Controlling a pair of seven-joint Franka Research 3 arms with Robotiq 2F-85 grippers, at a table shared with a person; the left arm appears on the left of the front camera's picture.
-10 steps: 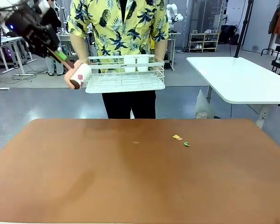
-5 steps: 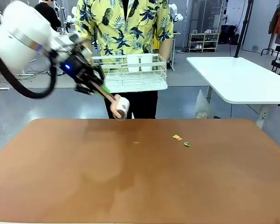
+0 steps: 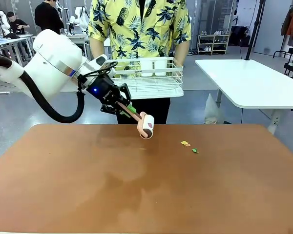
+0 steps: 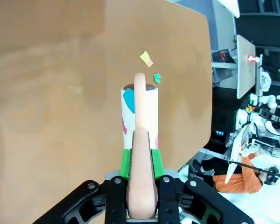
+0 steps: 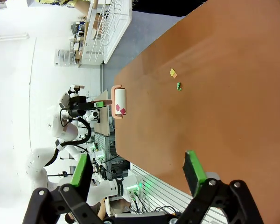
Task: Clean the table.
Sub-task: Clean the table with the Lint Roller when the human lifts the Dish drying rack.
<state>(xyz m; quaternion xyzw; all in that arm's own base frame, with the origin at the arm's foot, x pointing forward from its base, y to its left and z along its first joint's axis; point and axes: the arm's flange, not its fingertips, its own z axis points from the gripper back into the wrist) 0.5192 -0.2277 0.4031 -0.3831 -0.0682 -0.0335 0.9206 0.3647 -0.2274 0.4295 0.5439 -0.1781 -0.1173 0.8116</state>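
The reddish-brown table (image 3: 136, 190) carries a yellow scrap (image 3: 185, 143) and a green scrap (image 3: 195, 150) right of centre. My left gripper (image 3: 128, 108) is shut on the pink handle of a lint roller (image 3: 147, 126), whose white head hangs just above the table's far edge, left of the scraps. The left wrist view shows the gripper (image 4: 141, 161) clamped on the handle, with the roller (image 4: 140, 116) pointing at the yellow scrap (image 4: 146, 58) and the green scrap (image 4: 157, 78). My right gripper (image 5: 136, 169) is open above the table, far from the roller (image 5: 120, 101).
A person in a yellow print shirt stands at the far side holding a white wire dish rack (image 3: 151, 80) with white cups in it, just behind my left arm. A white-topped table (image 3: 254, 80) stands at the back right.
My left arm has swung from the upper left down and to the right, bringing the lint roller to the table's far edge. The person and the rack have shifted slightly right.
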